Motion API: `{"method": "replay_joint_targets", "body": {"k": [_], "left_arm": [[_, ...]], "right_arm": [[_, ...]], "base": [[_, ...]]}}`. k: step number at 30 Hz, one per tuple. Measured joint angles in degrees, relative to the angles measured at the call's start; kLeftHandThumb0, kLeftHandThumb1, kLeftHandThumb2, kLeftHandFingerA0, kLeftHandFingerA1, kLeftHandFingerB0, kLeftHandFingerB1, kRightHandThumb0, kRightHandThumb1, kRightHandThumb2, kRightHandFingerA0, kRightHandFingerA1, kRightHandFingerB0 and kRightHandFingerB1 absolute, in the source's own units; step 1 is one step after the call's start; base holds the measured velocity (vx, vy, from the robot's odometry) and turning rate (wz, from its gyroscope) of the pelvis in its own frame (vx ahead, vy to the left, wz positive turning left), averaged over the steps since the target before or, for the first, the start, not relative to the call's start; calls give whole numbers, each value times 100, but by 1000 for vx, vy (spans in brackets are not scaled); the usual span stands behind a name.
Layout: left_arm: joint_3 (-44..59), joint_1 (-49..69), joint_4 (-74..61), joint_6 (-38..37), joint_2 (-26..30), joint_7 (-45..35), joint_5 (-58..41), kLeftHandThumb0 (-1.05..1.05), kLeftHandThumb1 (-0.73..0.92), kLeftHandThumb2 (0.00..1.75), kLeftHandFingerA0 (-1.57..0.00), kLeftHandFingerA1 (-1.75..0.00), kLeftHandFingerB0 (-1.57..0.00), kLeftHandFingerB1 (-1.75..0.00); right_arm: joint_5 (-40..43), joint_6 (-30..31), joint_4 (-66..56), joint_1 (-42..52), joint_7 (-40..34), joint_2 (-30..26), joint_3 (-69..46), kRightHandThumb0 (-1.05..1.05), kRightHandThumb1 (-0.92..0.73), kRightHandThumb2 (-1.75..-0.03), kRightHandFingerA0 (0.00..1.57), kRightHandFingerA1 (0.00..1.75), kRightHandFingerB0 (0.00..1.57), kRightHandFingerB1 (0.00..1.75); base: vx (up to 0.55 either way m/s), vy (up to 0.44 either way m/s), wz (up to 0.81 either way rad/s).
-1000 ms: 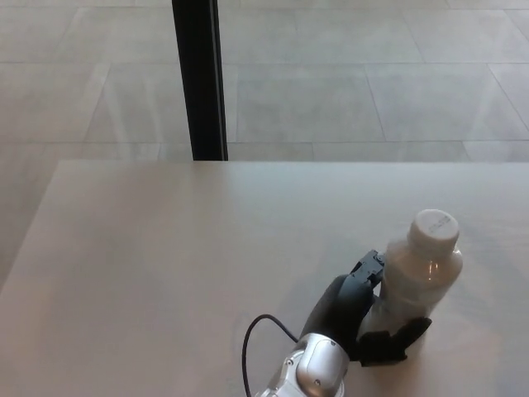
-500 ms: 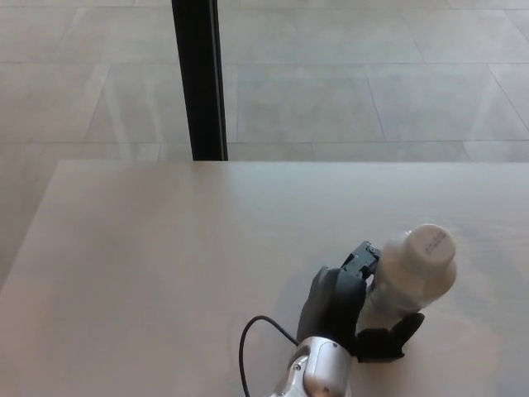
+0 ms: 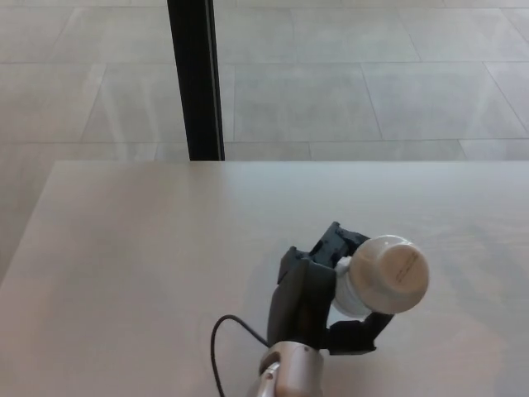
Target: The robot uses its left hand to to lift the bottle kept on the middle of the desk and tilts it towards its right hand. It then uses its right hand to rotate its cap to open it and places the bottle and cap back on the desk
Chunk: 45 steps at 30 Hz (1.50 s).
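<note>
Faint print on bottle cap, too blurred to read.

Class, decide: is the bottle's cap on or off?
On. The white cap sits on the bottle, gripped by the left hand.

Office-like lobby, pale desk, tiled floor, black pillar

Bottle, translucent white, capped, held in my left hand, tilted with cap facing the camera.
</note>
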Motion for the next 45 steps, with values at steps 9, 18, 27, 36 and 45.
{"method": "replay_joint_targets", "body": {"k": [9, 18, 27, 36, 45], "left_arm": [[397, 186, -1054, 664, 1233, -726, 36, -1, 64, 124, -80, -175, -69, -148], [511, 152, -1415, 1366, 2175, -1384, 66, -1, 57, 105, -79, -167, -72, -118], [303, -101, -1636, 2020, 2658, -1822, 210, -13, 80, 89, -64, -160, -63, -113], [54, -368, -1707, 2473, 2693, -2057, 287, -13, 78, 97, -62, -153, -65, -110], [-168, -550, -1820, 2868, 2688, -2252, 372, -12, 77, 98, -70, -161, -66, -112]], "right_arm": [[-173, -1, -83, 115, 319, -317, 675, -46, -53, -57, 82, 70, 55, 37], [-603, -54, -232, 135, 489, -582, 1638, -60, -46, -83, 75, 78, 44, 50], [-1268, -107, -423, 124, 464, -695, 2542, -68, -48, -86, 70, 81, 34, 50], [-2012, -100, -553, -35, 324, -692, 3287, -63, -63, -59, 74, 82, 44, 40], [-2774, -69, -547, -534, 137, -650, 3926, -62, -62, -59, 80, 95, 45, 43]], "base": [[0, 0, 0], [0, 0, 0], [0, 0, 0], [0, 0, 0], [0, 0, 0]]}}
